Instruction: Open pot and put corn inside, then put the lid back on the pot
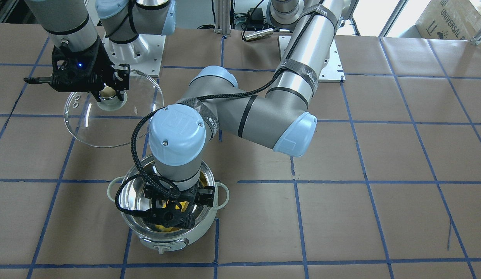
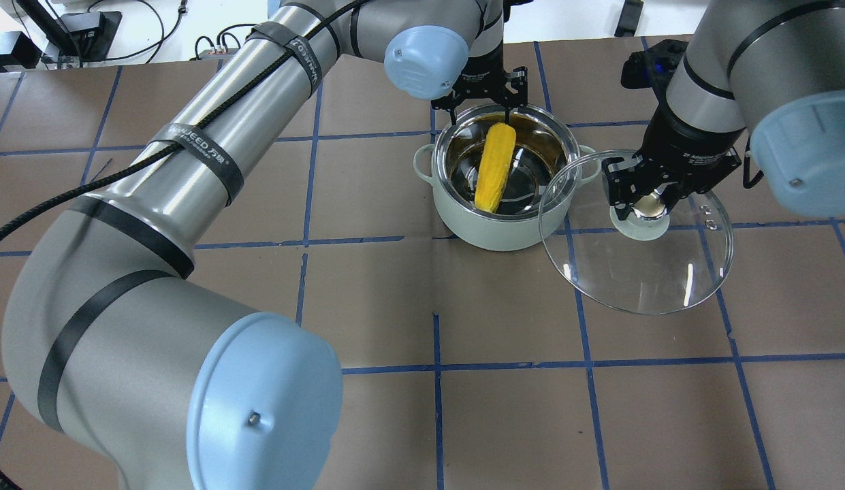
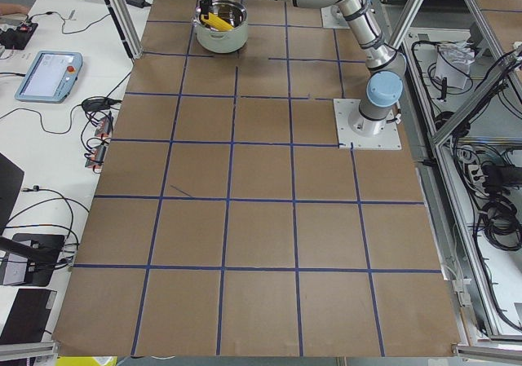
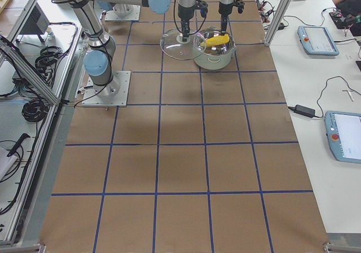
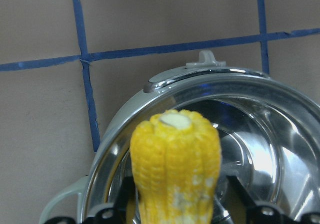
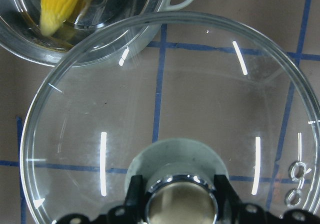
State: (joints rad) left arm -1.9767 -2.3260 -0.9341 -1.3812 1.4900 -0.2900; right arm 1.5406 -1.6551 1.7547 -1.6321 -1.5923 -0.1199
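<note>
The pale mint pot point(image 2: 490, 230) stands open on the table, its knob point(image 1: 164, 246) facing away from the robot. My left gripper point(image 2: 491, 117) reaches over the pot's far rim and is opening to let go of the yellow corn point(image 2: 496, 167), which slants down into the steel interior. The left wrist view shows the corn point(image 5: 176, 169) between the fingers, above the pot rim point(image 5: 200, 77). My right gripper point(image 2: 645, 199) is shut on the knob of the clear glass lid point(image 2: 640, 262). It holds the lid tilted just right of the pot, the lid's edge overlapping the pot's rim.
The table is covered in brown paper with a blue tape grid. The arms' white base plates point(image 1: 147, 50) sit at the robot's side, with a small metal cylinder point(image 1: 258, 34) near them. Teach pendants point(image 4: 317, 39) lie on side benches.
</note>
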